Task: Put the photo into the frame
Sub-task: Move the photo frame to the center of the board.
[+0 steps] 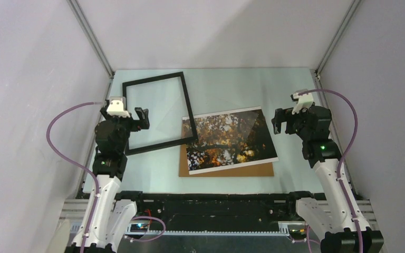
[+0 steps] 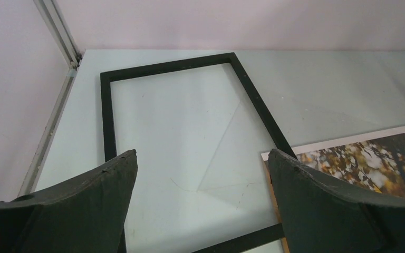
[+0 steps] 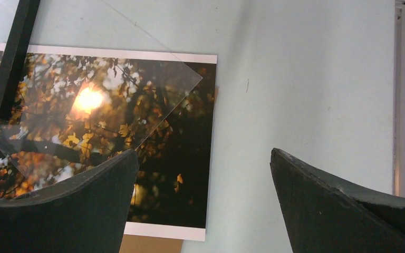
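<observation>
- The left pincer (image 2: pixel 203 158) hangs over the near end of the frame with its jaws wide apart and nothing between them. The right pincer (image 3: pixel 203 155) is likewise spread and empty, over the photo's 3 o'clock edge.
- The photo (image 1: pixel 229 139) lies picture-up just toward 4 o'clock from the counter's (image 1: pixel 232 89) middle, on a brown board (image 1: pixel 227 171) that shows along its 6 o'clock side.
- The frame (image 1: pixel 153 79) lies flat toward 10 o'clock, black side up. Its 4 o'clock corner rests over the photo's 9 o'clock end.
- A clear pane (image 3: pixel 111 95) lies skewed (seemingly out of the frame), one corner reaching across the photo.
- Handling, as I judge it: the photo is light, thin and bendy, and glossy enough to slip. Pressed flat on the board, it offers little lip to catch.
- Best hold is probably the edge at 3 o'clock, clear of pane and frame. Pinch gently there so the paper does not crease.
- The frame looks stiff and light. The pane is slick and may scratch or crack.
- Room: bare counter lies from the photo's 3 o'clock edge to the side rail (image 3: pixel 401 95), and more toward 12 o'clock. The frame's 9 o'clock side sits close to the wall.
</observation>
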